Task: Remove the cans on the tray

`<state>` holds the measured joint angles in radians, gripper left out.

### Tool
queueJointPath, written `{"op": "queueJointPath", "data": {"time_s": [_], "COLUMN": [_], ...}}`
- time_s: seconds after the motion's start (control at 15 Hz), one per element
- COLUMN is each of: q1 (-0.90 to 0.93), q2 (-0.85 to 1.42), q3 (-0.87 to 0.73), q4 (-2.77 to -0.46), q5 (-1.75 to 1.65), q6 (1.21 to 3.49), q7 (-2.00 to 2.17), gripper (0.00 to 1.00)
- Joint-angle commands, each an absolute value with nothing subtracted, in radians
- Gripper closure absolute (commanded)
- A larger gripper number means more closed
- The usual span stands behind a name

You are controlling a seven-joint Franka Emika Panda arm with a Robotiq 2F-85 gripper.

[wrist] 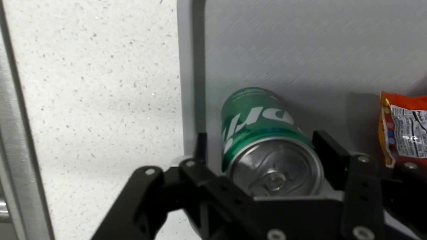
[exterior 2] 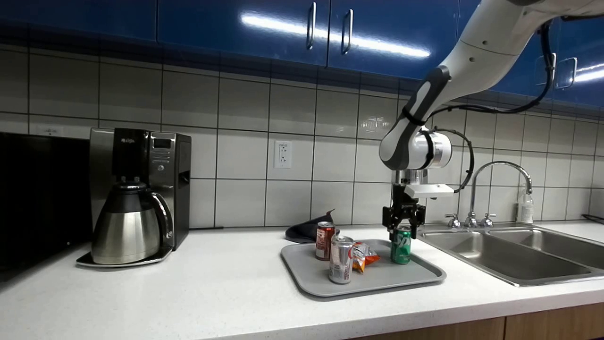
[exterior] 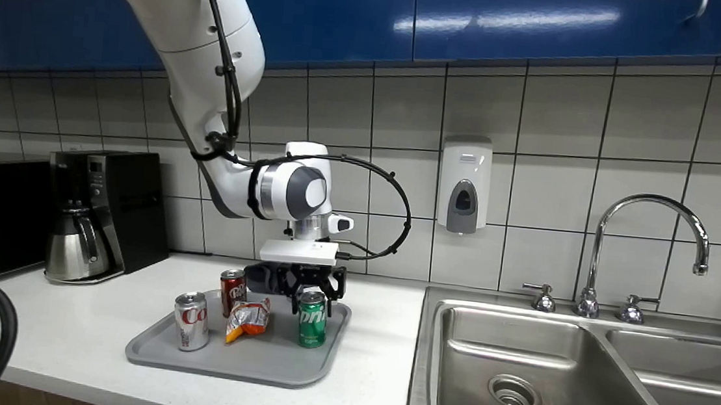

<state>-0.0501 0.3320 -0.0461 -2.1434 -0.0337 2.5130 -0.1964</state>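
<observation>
A grey tray [exterior: 275,361] [exterior 2: 304,269] [wrist: 283,40] lies on the white counter. A green Sprite can [exterior: 312,325] [exterior 2: 400,252] [wrist: 253,116] stands upright near one short edge of it. A silver Diet Coke can [exterior: 191,325] [exterior 2: 340,264] and a dark red Dr Pepper can [exterior: 233,289] [exterior 2: 324,243] stand upright towards the opposite end. My gripper [exterior: 312,304] [exterior 2: 403,235] [wrist: 263,145] is open and points down, its fingers on either side of the green can's top. In the wrist view, a gap shows at the left finger; the right finger is very close, contact unclear.
An orange snack bag [exterior: 249,319] [exterior 2: 363,256] [wrist: 408,128] lies on the tray between the cans. A dark cloth-like item [exterior 2: 306,230] lies behind the tray. A steel sink [exterior: 428,365] [exterior 2: 476,252] is beside the tray; a coffee maker [exterior: 87,231] [exterior 2: 137,212] stands at the far side.
</observation>
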Motion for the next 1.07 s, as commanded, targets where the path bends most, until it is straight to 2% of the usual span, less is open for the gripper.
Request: {"op": "queueJointPath", "data": {"time_s": [0.0, 0.13, 1.0], "q1": [-0.051, -0.051, -0.129], "q2": [0.331, 0.33, 0.183], "q3": [-0.043, -0.044, -0.081], "q4": [-2.145, -2.146, -2.187], "q5": [-0.057, -0.058, -0.033], "q6": [2.532, 2.534, 2.499], "q7": [-0.176, -0.175, -0.245], "gripper": [0.51, 0.62, 0.62]}}
